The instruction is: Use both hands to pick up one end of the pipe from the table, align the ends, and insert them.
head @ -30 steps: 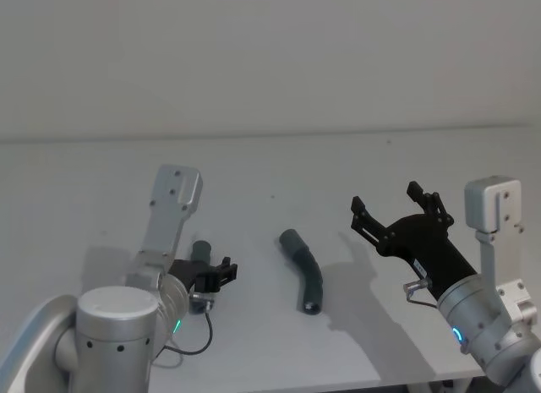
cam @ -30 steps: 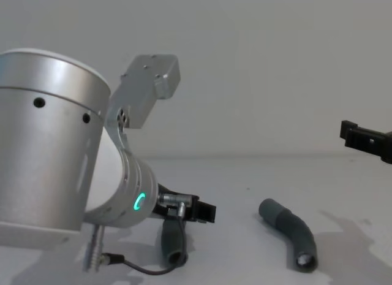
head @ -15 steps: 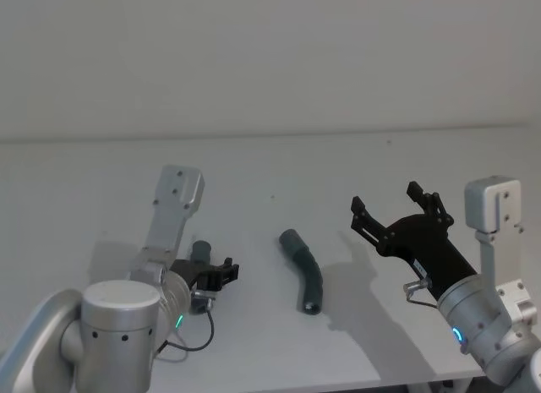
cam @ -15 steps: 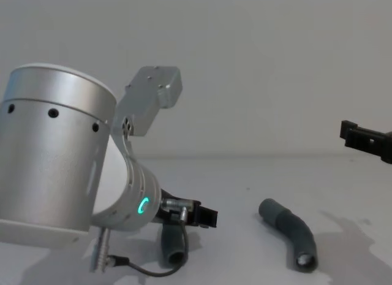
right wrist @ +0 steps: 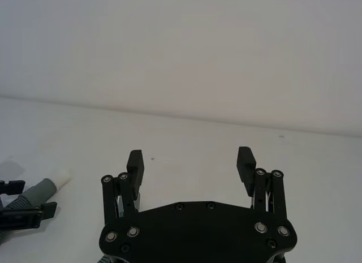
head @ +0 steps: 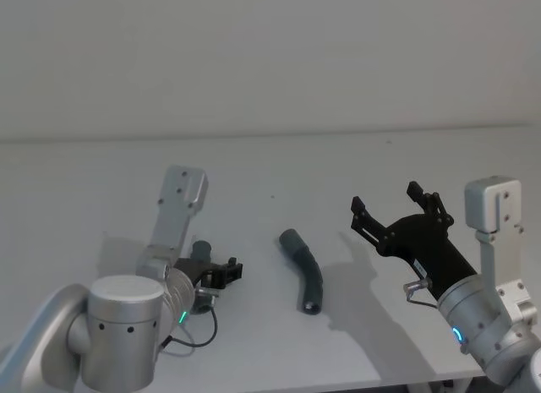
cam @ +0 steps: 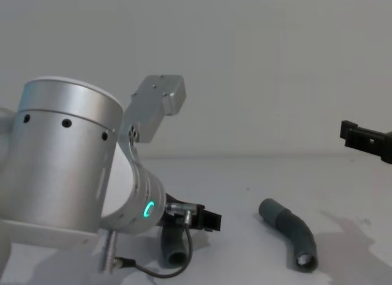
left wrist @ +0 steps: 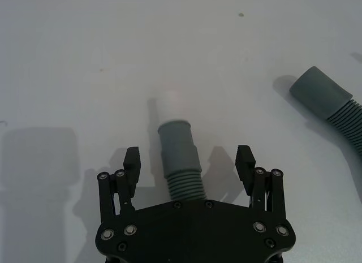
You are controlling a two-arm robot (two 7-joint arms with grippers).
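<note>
One pipe piece [left wrist: 180,161], ribbed with a grey cuff and a white tip [left wrist: 168,102], lies on the white table [head: 338,173]. My left gripper [left wrist: 189,161] is open and straddles its ribbed part, the fingers apart from it on both sides. The head view shows this gripper [head: 218,275] low over that piece [head: 201,251] at the left. The second curved pipe piece [head: 304,270] lies free at mid-table, its open cuff end toward me [cam: 304,260]. My right gripper [head: 385,200] hovers open above the table, right of that piece, holding nothing.
A black cable [head: 196,344] loops above the table beside my left wrist. The table's back edge meets a plain wall [head: 270,63]. Bare surface lies between the two pipe pieces and behind them.
My left arm has shifted slightly to the right and forward, keeping its open gripper over the white-tipped piece. The right arm and both pipe pieces have not moved.
</note>
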